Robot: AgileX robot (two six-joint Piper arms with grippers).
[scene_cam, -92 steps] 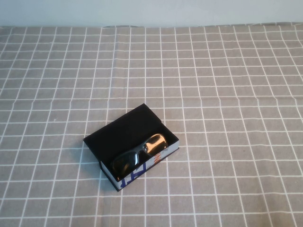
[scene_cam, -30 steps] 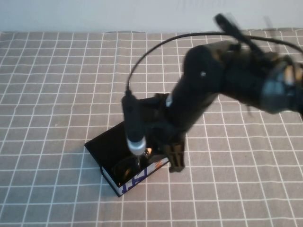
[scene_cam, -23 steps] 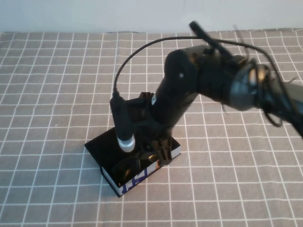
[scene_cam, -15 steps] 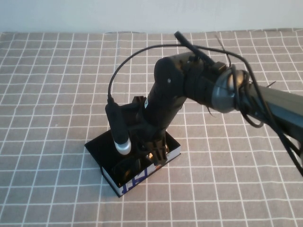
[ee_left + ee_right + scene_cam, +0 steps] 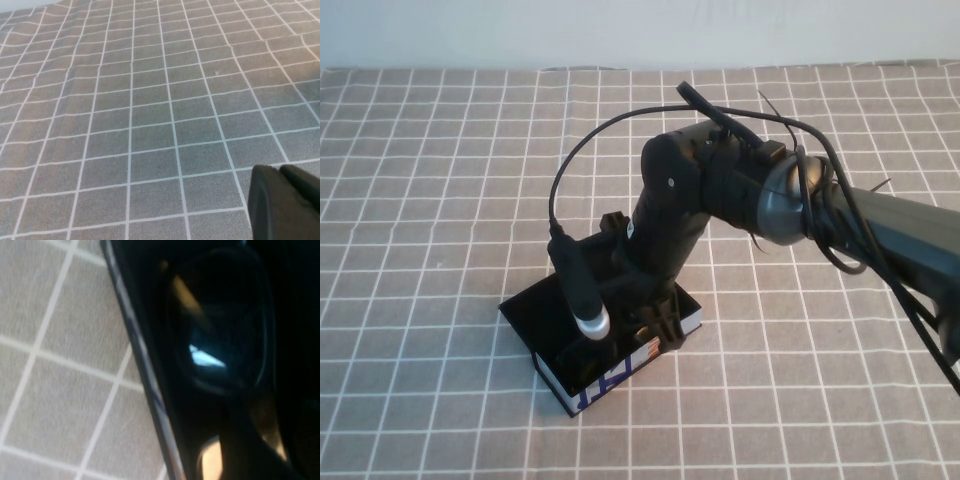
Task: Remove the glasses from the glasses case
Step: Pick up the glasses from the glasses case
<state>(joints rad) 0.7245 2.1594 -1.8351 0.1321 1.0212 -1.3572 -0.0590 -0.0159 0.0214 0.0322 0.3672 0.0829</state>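
Black glasses (image 5: 220, 340) lie in the glasses case (image 5: 610, 375), the right end effector (image 5: 655, 322) lowered onto them, its opening hidden; the left end effector (image 5: 285, 202) hangs over bare counter (image 5: 150, 100), its opening unclear.

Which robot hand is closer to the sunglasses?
The right one. The right gripper is down in the case, right over the glasses. The left gripper is out of the high view, above bare cloth.

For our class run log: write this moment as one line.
right gripper: down in glasses case over glasses | left gripper: parked above tablecloth
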